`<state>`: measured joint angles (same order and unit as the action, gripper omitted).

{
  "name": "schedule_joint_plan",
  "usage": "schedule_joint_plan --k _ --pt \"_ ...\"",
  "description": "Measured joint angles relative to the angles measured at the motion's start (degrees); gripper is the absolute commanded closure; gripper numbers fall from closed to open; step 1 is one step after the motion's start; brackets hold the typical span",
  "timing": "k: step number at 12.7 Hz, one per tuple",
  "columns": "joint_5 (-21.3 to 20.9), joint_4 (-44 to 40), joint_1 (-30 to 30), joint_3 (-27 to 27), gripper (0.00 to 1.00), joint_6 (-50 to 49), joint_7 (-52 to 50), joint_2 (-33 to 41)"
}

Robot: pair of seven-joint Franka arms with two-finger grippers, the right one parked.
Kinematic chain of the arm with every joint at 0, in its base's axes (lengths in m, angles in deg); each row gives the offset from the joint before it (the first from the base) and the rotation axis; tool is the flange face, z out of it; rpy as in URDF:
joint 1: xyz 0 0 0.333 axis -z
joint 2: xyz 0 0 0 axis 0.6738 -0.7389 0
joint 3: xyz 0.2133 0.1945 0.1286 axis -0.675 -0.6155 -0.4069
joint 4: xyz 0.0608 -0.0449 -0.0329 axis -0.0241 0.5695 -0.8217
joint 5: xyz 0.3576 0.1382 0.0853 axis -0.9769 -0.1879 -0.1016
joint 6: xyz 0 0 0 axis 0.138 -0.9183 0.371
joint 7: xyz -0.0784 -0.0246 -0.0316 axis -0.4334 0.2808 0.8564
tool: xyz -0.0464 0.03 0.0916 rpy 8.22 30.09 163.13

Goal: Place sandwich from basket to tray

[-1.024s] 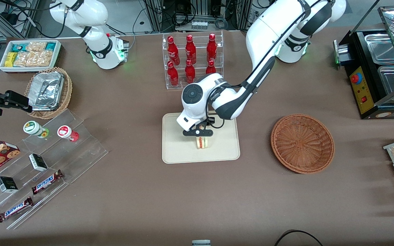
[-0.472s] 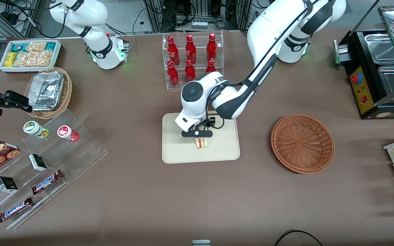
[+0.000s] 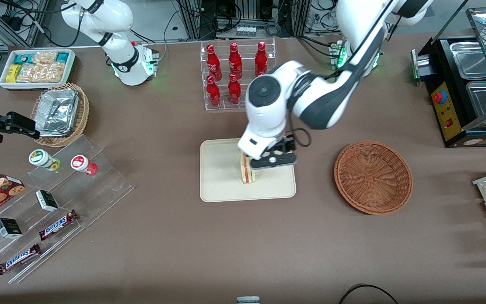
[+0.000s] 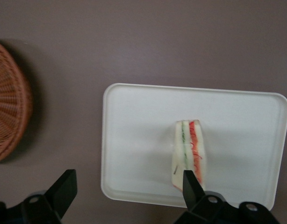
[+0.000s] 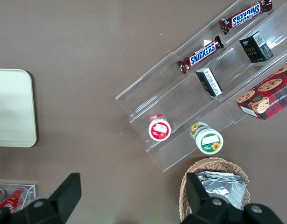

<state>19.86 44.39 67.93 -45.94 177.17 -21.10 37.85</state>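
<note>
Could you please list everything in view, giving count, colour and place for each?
Triangular white-bread sandwich: one, red and green filling, standing on the tray.
Flat rectangular cream plastic tray: one, mid-table.
Round reddish-brown wicker basket: one, empty, beside the tray toward the working arm's end.
Red bottles: five visible, in a clear rack, farther from the front camera than the tray.
Paler wicker basket of silver foil trays: one, toward the parked arm's end.
White bin of snack packets: one, same end.
Snickers bars: two, brown, on clear steps.
Left gripper: black fingers open, raised above the tray, sandwich released.
</note>
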Motion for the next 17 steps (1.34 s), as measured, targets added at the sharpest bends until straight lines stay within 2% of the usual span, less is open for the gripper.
schedule_joint_plan --k 4,8,14,17 --pt "1.05 0.05 -4.67 -0.09 0.00 -4.70 0.21 5.52" --pt "3.33 0.16 -10.42 -0.20 0.00 -9.82 6.05 9.84" --pt "6.45 0.37 -21.06 -0.31 0.00 -18.77 22.43 16.22" --pt "8.85 0.95 -25.57 -0.38 0.00 -20.28 29.26 18.58"
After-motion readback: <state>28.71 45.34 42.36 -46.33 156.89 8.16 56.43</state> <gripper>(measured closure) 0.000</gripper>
